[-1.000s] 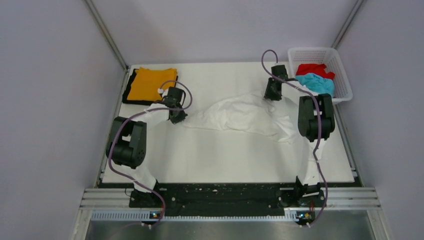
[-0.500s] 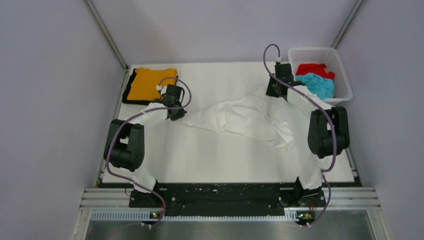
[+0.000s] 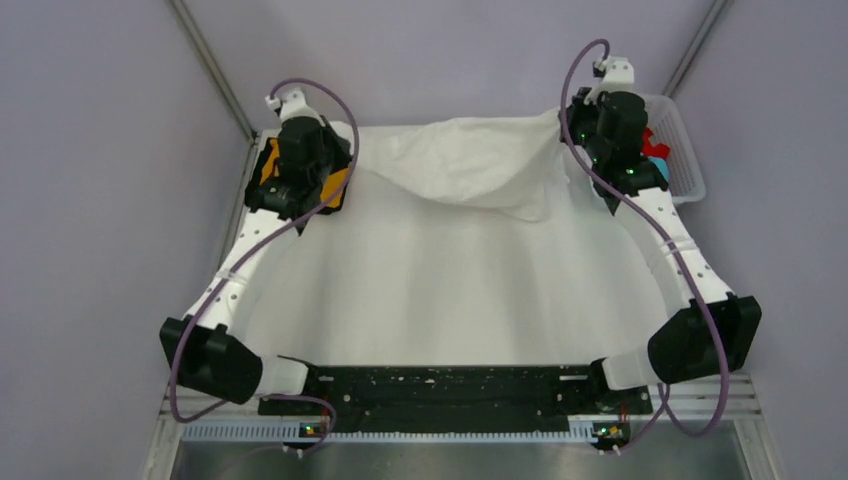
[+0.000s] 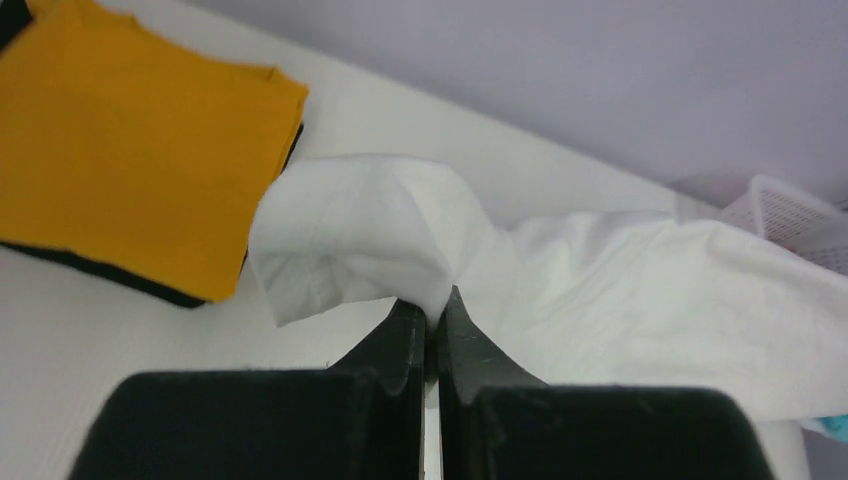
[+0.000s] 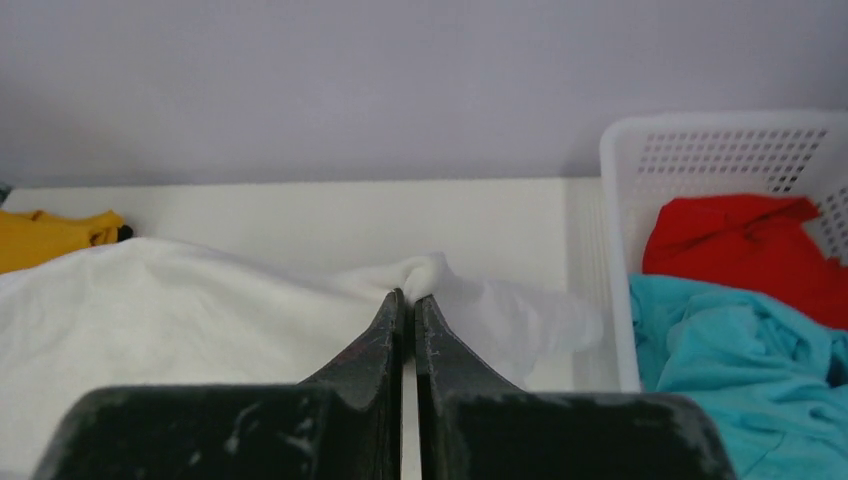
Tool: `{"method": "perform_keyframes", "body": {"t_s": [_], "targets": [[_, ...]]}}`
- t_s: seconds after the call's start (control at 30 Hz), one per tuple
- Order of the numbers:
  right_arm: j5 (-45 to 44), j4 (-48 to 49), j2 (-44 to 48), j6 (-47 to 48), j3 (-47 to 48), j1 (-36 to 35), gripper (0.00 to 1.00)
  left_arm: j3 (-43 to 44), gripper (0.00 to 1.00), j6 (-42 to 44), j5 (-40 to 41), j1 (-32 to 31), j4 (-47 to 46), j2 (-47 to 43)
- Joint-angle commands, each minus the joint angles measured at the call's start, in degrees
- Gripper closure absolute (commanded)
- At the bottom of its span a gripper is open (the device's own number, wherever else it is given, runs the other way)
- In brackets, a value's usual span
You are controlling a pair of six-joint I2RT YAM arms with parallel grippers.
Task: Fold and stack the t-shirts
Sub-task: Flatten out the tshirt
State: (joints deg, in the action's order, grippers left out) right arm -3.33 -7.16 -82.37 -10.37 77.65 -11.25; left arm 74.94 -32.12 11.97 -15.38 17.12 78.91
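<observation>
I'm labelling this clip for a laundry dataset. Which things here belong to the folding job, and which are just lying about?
Part of the job: white t-shirt, pinched by the left pincer and right pincer; orange t-shirt lying on the black t-shirt; red t-shirt and teal t-shirt.
Just lying about: the basket holding those two; the table.

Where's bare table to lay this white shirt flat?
Free: the table from the held white shirt to the near edge. Crowded: far-left corner, orange shirt on black shirt; far-right, basket holding red shirt and teal shirt.
</observation>
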Motion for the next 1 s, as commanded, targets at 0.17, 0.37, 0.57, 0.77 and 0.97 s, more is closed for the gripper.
{"method": "perform_keyframes", "body": {"t_s": [0.17,0.37,0.57,0.77,0.97], "targets": [[2.95,8.19,15.95,8.48,12.59,-0.53,1.0,9.63,1.0,12.47,-2.01,-0.44,-16.37,-16.87],[13.57,4.55,21.34,9.0,18.78,-0.53,1.0,15.42,1.0,16.74,-4.59,-0.44,-16.25,-22.71],[20.35,-0.1,25.61,5.78,21.37,-0.53,1.0,15.75,1.0,17.62,-6.43,-0.44,-15.93,-27.62],[14.98,-4.53,26.76,3.49,16.05,-0.47,1.0,11.47,1.0,15.37,-0.11,-0.44,-12.12,-25.74],[4.47,-7.81,23.42,-1.67,2.3,-0.52,1.0,4.86,1.0,9.95,7.88,-0.43,-3.41,-14.95]]}}
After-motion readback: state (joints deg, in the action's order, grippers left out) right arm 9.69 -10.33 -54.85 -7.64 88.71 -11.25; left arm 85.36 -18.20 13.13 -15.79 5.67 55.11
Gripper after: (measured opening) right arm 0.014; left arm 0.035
